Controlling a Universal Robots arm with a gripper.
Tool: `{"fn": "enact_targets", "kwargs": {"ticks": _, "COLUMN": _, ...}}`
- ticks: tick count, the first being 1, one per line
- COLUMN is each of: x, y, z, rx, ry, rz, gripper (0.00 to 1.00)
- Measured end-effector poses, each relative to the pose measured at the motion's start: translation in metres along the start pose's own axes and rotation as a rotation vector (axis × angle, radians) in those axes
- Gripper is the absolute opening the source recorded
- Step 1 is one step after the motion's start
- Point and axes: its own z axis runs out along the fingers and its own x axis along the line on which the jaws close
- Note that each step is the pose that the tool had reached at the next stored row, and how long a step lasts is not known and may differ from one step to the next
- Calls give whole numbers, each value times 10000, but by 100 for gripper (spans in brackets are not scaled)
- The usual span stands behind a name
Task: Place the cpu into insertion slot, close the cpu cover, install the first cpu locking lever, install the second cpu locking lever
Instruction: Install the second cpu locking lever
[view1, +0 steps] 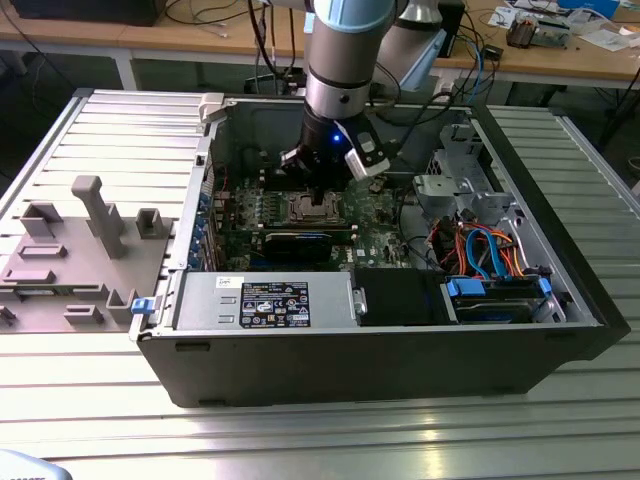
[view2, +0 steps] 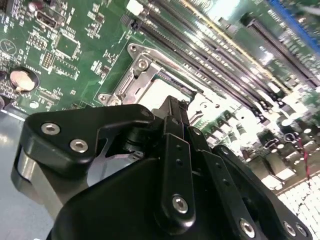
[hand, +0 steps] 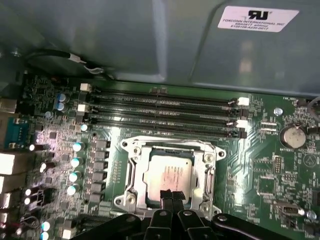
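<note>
You see a silver-grey cpu (hand: 169, 176) framed by the silver cpu cover (hand: 207, 165), on a green motherboard (hand: 260, 165); the gripper (hand: 172, 195) is black.

1. In the first wrist view the cpu (hand: 169, 176) lies flat in the insertion slot (hand: 131, 172) on the green motherboard (hand: 250, 175).
2. The cpu cover (hand: 207, 165) lies down around the chip, whose silver top shows through its window.
3. The gripper (hand: 172, 196) has its black fingertips pressed together, touching the chip's edge.
4. Four long black memory slots (hand: 165, 107) run just beside the socket.
5. A round coin battery (hand: 292, 136) sits well apart from it.
6. Small capacitors (hand: 75, 162) stand in a row beside the socket.
</note>
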Motion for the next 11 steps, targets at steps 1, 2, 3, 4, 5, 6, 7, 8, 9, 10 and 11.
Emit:
{"fn": "enact_targets", "kwargs": {"ticks": 1, "x": -1, "y": 17, "z": -10, "rx": 171, "ry": 16, "rz": 9, "gripper": 11}}
{"fn": "enact_targets", "kwargs": {"ticks": 2, "x": -2, "y": 30, "z": -17, "rx": 302, "ry": 30, "rz": 16, "gripper": 11}}
{"fn": "enact_targets", "kwargs": {"ticks": 3, "x": -4, "y": 49, "z": -24, "rx": 463, "ry": 46, "rz": 25, "gripper": 11}}
{"fn": "enact_targets", "kwargs": {"ticks": 4, "x": -4, "y": 59, "z": -30, "rx": 552, "ry": 56, "rz": 29, "gripper": 11}}
{"fn": "enact_targets", "kwargs": {"ticks": 5, "x": -4, "y": 66, "z": -40, "rx": 617, "ry": 63, "rz": 33, "gripper": 11}}
{"fn": "enact_targets", "kwargs": {"ticks": 6, "x": -4, "y": 68, "z": -51, "rx": 647, "ry": 67, "rz": 34, "gripper": 11}}
{"fn": "enact_targets", "kwargs": {"ticks": 7, "x": -4, "y": 72, "z": -79, "rx": 678, "ry": 69, "rz": 35, "gripper": 11}}
{"fn": "enact_targets", "kwargs": {"ticks": 8, "x": -3, "y": 74, "z": -103, "rx": 689, "ry": 71, "rz": 35, "gripper": 11}}
{"fn": "enact_targets", "kwargs": {"ticks": 9, "x": 0, "y": 79, "z": -155, "rx": 702, "ry": 72, "rz": 37, "gripper": 11}}
{"fn": "enact_targets", "kwargs": {"ticks": 10, "x": 0, "y": 80, "z": -166, "rx": 704, "ry": 71, "rz": 37, "gripper": 11}}
{"fn": "enact_targets", "kwargs": {"ticks": 11, "x": 0, "y": 80, "z": -166, "rx": 703, "ry": 70, "rz": 37, "gripper": 11}}
